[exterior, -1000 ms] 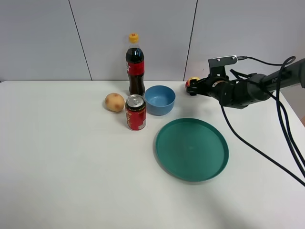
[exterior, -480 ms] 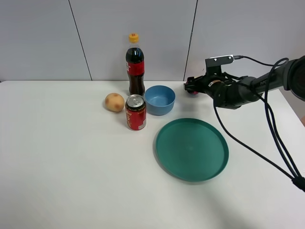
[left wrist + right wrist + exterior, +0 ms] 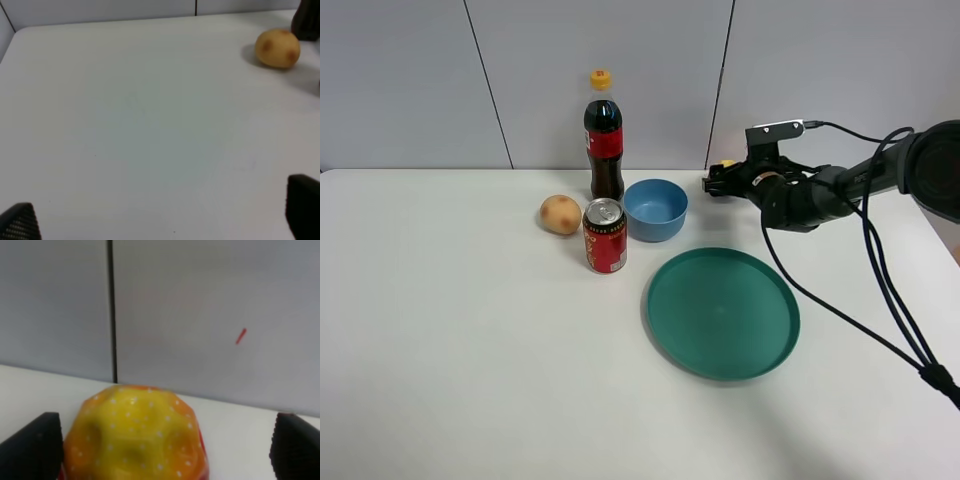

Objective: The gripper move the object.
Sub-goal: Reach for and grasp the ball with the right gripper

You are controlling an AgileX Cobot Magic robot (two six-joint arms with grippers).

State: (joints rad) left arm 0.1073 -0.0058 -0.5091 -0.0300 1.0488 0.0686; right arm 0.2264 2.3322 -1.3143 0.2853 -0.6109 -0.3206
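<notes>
Tool [image 3: 165, 445] | right arm [image 3: 840, 187] | jaws part open | ball [image 3: 135, 432] between them

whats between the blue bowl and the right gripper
Nothing: a bare strip of white table lies between the blue bowl and the right gripper, as the exterior high view shows. The bumpy ball sits inside that gripper's open jaws.
</notes>
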